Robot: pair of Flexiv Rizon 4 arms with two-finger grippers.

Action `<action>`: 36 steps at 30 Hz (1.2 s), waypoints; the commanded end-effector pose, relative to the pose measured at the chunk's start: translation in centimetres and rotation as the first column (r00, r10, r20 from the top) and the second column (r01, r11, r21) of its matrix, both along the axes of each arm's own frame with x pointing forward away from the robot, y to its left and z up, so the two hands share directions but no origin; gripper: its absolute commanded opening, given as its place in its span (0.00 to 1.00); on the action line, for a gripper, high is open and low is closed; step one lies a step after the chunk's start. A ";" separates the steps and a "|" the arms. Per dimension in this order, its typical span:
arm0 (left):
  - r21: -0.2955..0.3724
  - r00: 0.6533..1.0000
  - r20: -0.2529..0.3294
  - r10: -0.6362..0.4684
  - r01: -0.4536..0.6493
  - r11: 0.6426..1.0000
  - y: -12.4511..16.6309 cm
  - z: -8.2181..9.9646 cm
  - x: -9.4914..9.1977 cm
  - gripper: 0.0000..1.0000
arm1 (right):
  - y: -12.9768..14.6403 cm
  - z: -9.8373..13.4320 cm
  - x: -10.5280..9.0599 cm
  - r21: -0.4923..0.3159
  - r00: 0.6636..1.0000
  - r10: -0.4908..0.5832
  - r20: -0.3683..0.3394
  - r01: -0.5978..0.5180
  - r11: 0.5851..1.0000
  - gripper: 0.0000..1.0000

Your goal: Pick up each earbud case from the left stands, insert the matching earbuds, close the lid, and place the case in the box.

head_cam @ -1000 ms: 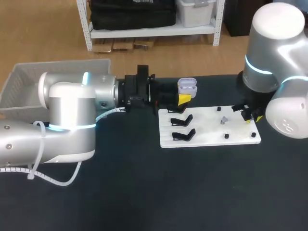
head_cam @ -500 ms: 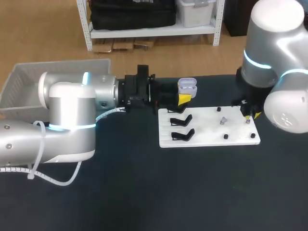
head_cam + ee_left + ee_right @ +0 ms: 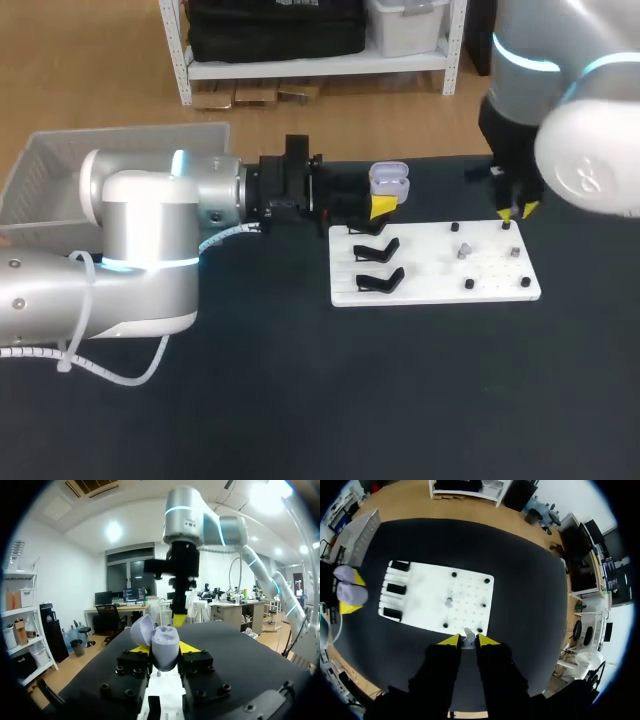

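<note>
A small pale lilac earbud case [image 3: 389, 181], rounded and glossy, had its lid hinged open and tilted back. It sat gripped between the yellow tips of the left claw [image 3: 165, 648], above the black tabletop [image 3: 300, 400] and just beyond the far left corner of a white board [image 3: 440, 268].

The left arm came in from the left and lay stretched level across the tabletop, its claw pointing toward the right arm. The right arm came down from the right with its claw [image 3: 518, 211] pointing straight down over the board's far right corner. The right claw's tips were closed on a small pale grey earbud [image 3: 468, 634], held clear of the board.

On the board, three black stands [image 3: 378, 265] lay along the left side. A second earbud [image 3: 464, 248] stood near the middle among small black pegs [image 3: 469, 284].

A pale slatted box [image 3: 50, 170] sat at the tabletop's far left, beyond the left arm, which hid most of its inside.
</note>
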State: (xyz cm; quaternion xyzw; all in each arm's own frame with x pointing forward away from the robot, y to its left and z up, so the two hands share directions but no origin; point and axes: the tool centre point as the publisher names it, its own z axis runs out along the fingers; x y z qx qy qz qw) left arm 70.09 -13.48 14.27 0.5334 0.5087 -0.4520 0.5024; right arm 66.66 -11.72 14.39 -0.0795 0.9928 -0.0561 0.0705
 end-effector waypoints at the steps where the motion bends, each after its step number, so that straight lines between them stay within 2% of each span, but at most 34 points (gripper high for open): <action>1: -0.008 1.000 0.006 0.005 -0.005 1.000 0.0 -0.2 -0.1 0.00 | 1.9 3.7 -1.4 -0.016 1.000 -0.028 -0.006 0.028 0.999 0.00; 2: -0.008 1.000 0.006 0.005 -0.005 1.000 0.0 -0.2 -0.1 0.00 | 2.3 4.0 -1.6 0.003 0.999 -0.018 -0.027 0.018 1.000 0.00; 7: -0.008 1.000 0.006 0.005 -0.005 1.000 0.0 -0.2 -0.1 0.00 | 4.1 6.1 -2.4 0.013 0.999 0.016 -0.036 -0.016 1.000 0.00; 20: -0.008 1.000 0.006 0.005 -0.005 1.000 0.0 -0.2 -0.1 0.00 | 4.1 6.1 -2.4 0.013 0.999 0.016 -0.036 -0.016 1.000 0.00; 21: -0.008 1.000 0.006 0.005 -0.005 1.000 0.0 -0.2 -0.1 0.00 | 4.6 6.1 -1.9 0.076 0.997 -0.052 -0.050 0.055 0.996 0.00; 22: -0.008 1.000 0.006 0.005 -0.005 1.000 0.0 -0.2 -0.1 0.00 | 5.4 6.2 -1.4 0.019 0.994 -0.104 -0.034 0.105 0.994 0.00; 23: -0.008 1.000 0.006 0.005 -0.005 1.000 0.0 -0.2 -0.1 0.00 | 6.0 6.1 -0.9 -0.076 0.978 -0.202 -0.048 0.198 0.977 0.00; 24: -0.008 1.000 0.006 0.005 -0.005 1.000 0.0 -0.2 -0.1 0.00 | 6.7 6.3 -0.6 -0.039 0.966 -0.257 -0.032 0.255 0.966 0.00; 25: -0.008 1.000 0.006 0.005 -0.005 1.000 0.0 -0.2 -0.1 0.00 | 7.1 6.5 -0.4 -0.035 0.937 -0.349 -0.022 0.348 0.937 0.00; 26: -0.008 1.000 0.006 0.005 -0.005 1.000 0.0 -0.2 -0.1 0.00 | 7.6 6.5 -0.2 -0.089 0.919 -0.393 -0.011 0.391 0.916 0.00; 27: -0.008 1.000 0.006 0.005 -0.005 1.000 0.0 -0.2 -0.1 0.00 | 8.2 6.7 -0.2 -0.057 0.892 -0.452 0.001 0.451 0.890 0.00; 28: -0.008 1.000 0.006 0.005 -0.005 1.000 0.0 -0.2 -0.1 0.00 | 8.7 6.8 -0.2 -0.064 0.864 -0.504 -0.006 0.502 0.862 0.00; 30: -0.008 1.000 0.006 0.005 -0.005 1.000 0.0 -0.2 -0.1 0.00 | 9.7 7.0 -0.4 -0.089 0.820 -0.570 0.041 0.572 0.816 0.00; 36: -0.008 1.000 0.006 0.005 -0.005 1.000 0.0 -0.2 -0.1 0.00 | 11.9 6.6 -0.4 -0.053 0.717 -0.695 0.043 0.697 0.716 0.00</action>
